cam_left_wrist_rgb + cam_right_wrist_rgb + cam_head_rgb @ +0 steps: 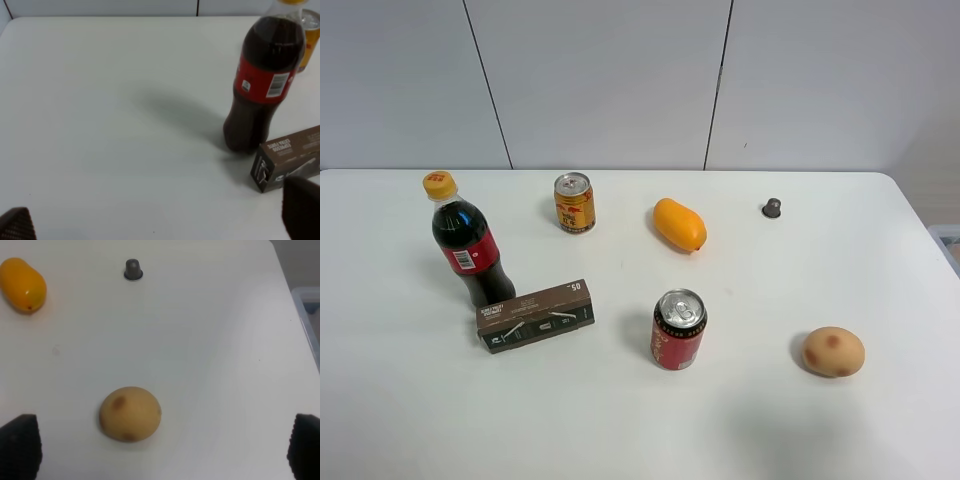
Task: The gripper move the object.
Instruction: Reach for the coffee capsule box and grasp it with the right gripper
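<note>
The object is a long flat dark brown carton (535, 315) with white lettering. It lies on the white table (410, 400) at the front left, right beside the foot of a cola bottle (468, 243). In the left wrist view one end of the carton (287, 157) shows next to the bottle (262, 82). My left gripper (159, 220) is open and empty, with bare table between its fingers; the carton lies by one fingertip (302, 207). My right gripper (161, 447) is open and empty, above a potato (130, 413). Neither arm shows in the exterior high view.
A gold can (574, 203) and an orange fruit (679, 224) stand at the back middle. A small grey cap (772, 208) sits at the back right. A red can (678, 329) stands front middle, the potato (833, 351) front right. A bin edge (306, 315) lies past the table's right side.
</note>
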Robot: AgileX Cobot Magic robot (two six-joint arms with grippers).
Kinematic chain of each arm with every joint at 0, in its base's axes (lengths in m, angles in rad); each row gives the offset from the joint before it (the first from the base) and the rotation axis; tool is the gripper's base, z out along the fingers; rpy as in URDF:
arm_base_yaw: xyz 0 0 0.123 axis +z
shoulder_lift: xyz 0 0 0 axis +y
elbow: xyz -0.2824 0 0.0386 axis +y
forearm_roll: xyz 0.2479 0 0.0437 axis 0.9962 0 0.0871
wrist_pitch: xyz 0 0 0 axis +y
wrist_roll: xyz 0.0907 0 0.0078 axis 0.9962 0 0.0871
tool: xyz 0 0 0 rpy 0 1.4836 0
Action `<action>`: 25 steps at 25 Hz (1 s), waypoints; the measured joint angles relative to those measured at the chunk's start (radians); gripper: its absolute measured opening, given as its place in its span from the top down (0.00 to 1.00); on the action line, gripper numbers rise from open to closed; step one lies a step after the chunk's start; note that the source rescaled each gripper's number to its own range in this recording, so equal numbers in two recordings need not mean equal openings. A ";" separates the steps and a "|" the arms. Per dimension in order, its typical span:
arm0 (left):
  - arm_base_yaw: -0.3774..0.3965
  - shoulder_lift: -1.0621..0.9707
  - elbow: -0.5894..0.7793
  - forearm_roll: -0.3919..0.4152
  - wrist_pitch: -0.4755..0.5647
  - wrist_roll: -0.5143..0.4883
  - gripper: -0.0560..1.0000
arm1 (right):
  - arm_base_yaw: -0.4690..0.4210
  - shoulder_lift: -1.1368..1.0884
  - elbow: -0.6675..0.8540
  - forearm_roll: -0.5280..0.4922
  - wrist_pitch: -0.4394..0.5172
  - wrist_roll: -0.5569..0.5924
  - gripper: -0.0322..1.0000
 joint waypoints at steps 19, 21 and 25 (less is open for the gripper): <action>0.000 0.000 0.000 -0.001 0.000 0.000 0.00 | 0.000 0.000 0.000 0.000 0.000 0.000 0.00; 0.000 0.000 0.000 -0.001 0.000 0.000 0.00 | 0.000 0.000 0.000 0.000 0.000 0.000 0.00; 0.000 0.000 0.000 -0.001 0.000 0.000 0.00 | 0.000 0.000 0.000 0.000 0.000 0.000 0.00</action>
